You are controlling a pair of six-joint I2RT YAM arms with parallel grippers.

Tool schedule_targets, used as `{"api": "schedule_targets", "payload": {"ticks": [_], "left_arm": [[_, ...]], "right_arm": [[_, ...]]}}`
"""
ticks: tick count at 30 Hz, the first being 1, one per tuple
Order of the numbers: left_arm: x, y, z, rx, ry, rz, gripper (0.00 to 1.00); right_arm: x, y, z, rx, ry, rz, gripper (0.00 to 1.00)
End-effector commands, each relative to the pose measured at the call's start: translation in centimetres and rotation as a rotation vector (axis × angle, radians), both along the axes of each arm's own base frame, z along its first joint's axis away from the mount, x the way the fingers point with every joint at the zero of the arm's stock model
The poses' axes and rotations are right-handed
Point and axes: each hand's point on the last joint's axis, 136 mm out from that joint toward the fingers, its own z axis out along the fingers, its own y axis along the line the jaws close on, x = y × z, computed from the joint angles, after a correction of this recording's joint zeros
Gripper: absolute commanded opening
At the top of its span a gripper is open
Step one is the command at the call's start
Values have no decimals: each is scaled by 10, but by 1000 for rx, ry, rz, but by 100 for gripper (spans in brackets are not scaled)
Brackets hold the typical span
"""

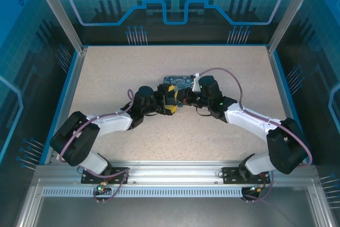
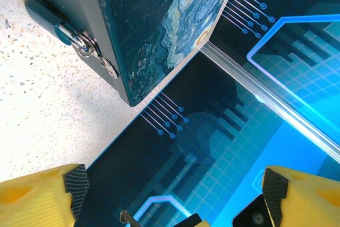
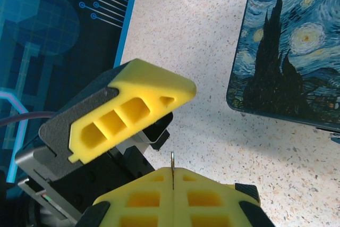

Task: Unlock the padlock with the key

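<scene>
Left gripper point(image 2: 175, 184): jaws wide apart with the key's blade between them, poised over the speckled table point(image 2: 32, 104). Right gripper point(image 3: 173, 182): yellow pads pressed together on the key point(image 3: 172, 160), whose thin metal blade stands up from the seam between them, just beside one yellow finger point(image 3: 133, 107) of the left gripper. Beyond both grippers, mid-table, is the Starry Night box point(image 2: 159, 19); the small teal padlock point(image 2: 45, 17) hangs by its shackle from the silver hasp point(image 2: 108, 67) on the box's dark side wall, apart from the key.
</scene>
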Motion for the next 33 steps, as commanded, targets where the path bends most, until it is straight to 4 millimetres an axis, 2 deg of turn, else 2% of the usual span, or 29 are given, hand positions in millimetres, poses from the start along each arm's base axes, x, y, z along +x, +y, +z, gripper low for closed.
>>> {"api": "schedule_targets", "payload": {"ticks": [1, 10, 18, 24, 31, 33], "left_arm": [[7, -7, 9, -50, -13, 25, 83], [11, -16, 10, -90, -26, 26, 72], [12, -14, 7, -93, -25, 42, 50], [12, -14, 3, -90, -20, 43, 44], [13, -13, 1, -84, -15, 46, 41], [13, -13, 1, -83, -16, 46, 37]], "right_arm": [[0, 7, 14, 15, -18, -8, 0], [-1, 7, 13, 12, -18, -17, 0], [-5, 0, 2, -14, -5, -40, 0], [-6, -7, 0, -30, -7, -62, 0], [-5, -14, -3, -43, -6, -86, 0], [-5, -14, -3, -43, -5, -89, 0]]}}
